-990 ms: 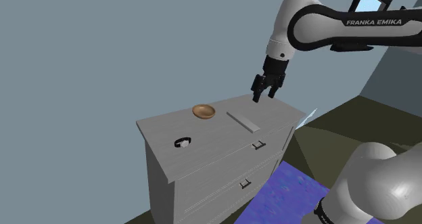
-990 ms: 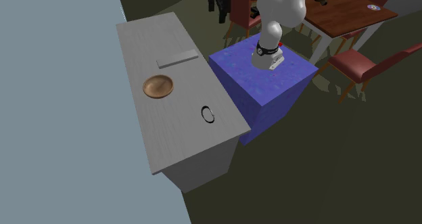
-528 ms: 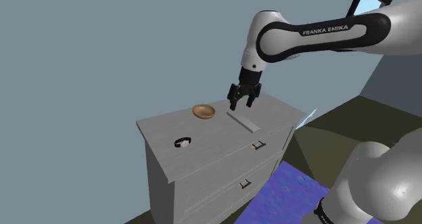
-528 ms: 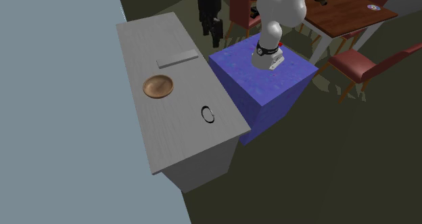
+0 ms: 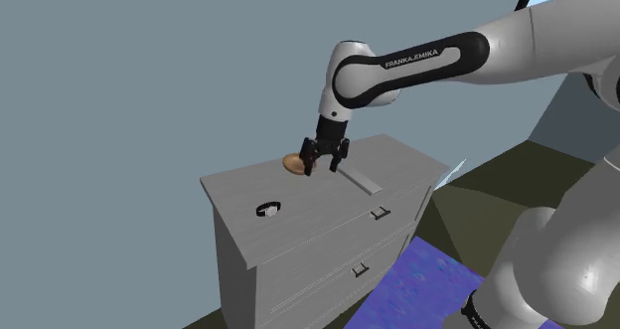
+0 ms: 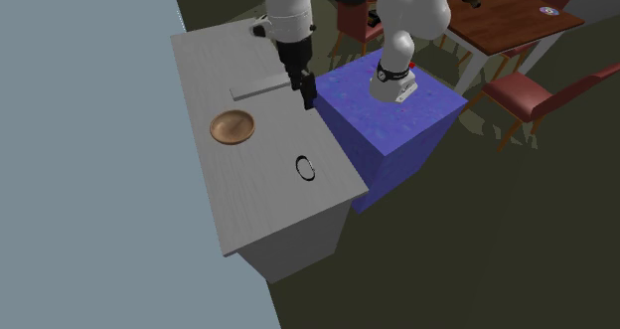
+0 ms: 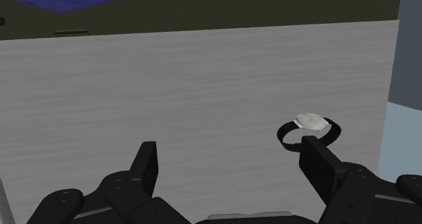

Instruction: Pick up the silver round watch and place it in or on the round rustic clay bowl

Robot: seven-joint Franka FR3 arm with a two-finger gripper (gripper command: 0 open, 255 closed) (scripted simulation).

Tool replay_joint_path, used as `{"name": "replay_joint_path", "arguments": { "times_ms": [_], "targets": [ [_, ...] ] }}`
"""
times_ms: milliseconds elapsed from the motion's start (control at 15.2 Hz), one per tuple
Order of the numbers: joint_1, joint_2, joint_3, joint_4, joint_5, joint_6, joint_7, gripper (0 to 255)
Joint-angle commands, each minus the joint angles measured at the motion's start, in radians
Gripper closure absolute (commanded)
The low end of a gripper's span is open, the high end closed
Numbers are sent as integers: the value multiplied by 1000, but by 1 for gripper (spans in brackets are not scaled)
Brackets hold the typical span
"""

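Where my jaws hung: above the grey dresser (image 5: pixel 318 218), spread wide and holding nothing, pointed down at its top.
Watch: the silver round watch (image 7: pixel 310 124) lay flat on the dresser top, face turned sideways, its dark strap looped round it. In the wrist view it sat just past the tip of one jaw, off to the side and not between the two.
Bowl: the brown clay bowl (image 6: pixel 232 127) stood empty, well apart from the watch and near a flat grey slab (image 6: pixel 260 85).
Risk, aim: I judged I was off-centre. Descending as I stood would have put one jaw onto the watch and shoved it, not straddled it.
Risk, edge: the watch lay near the dresser's edge on the side of the blue stand (image 6: pixel 397 128), so a shove that way could have tipped it off.
Risk, grip: thin and low, it offered little to clamp. Closing on the strap alone could have let it swing or slip.
Risk, bowl: in the shoulder view my jaws overlapped the bowl's rim, and I could not tell their height. A low sweep could have clipped it.
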Motion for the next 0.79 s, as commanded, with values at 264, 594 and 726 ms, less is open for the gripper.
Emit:
{"name": "replay_joint_path", "arguments": {
  "times_ms": [264, 594, 726],
  "targets": [
    [26, 224, 23, 142, 78, 66, 7, 0],
    [38, 342, 39, 225, 114, 96, 12, 0],
    [41, 353, 42, 213, 118, 120, 10, 0]
  ]
}}
